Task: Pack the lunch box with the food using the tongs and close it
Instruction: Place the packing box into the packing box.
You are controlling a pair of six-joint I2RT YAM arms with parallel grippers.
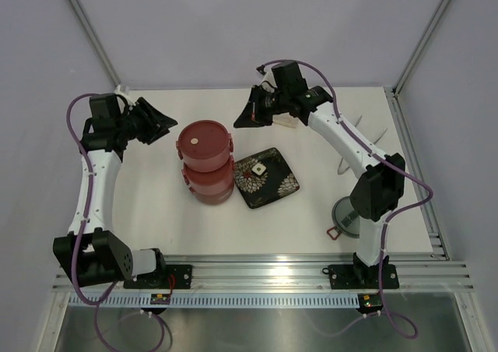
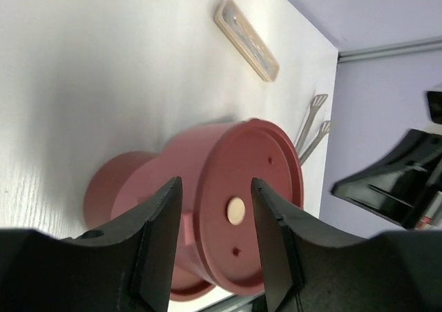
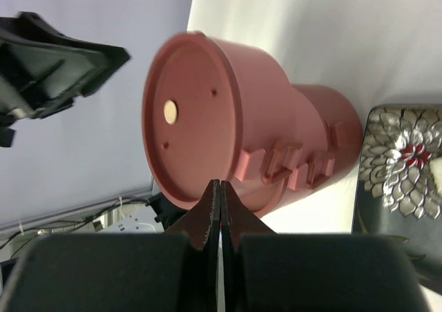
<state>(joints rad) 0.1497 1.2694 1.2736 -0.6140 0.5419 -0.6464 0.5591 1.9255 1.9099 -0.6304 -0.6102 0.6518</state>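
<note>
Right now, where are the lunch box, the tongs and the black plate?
lunch box [image 1: 208, 143]: top view, flat red lid of the stack.
tongs [image 2: 318, 102]: left wrist view, flattened tip of one arm.
black plate [image 1: 285, 185]: top view, bare flowered corner.

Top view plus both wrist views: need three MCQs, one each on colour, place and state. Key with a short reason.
1. Colour of the bowl stack?
A blue; B dusty red; C green
2. Where is the grey top lid?
A on the bowl stack; B on the floor; C on the table beside the right arm
3. On the right gripper, the fingers are:
A shut, holding nothing; B open wide; C shut on the grey top lid

1 B: the stack is red in every view.
2 C: the top view shows it there.
3 A: the right wrist view shows them pressed together.
</note>
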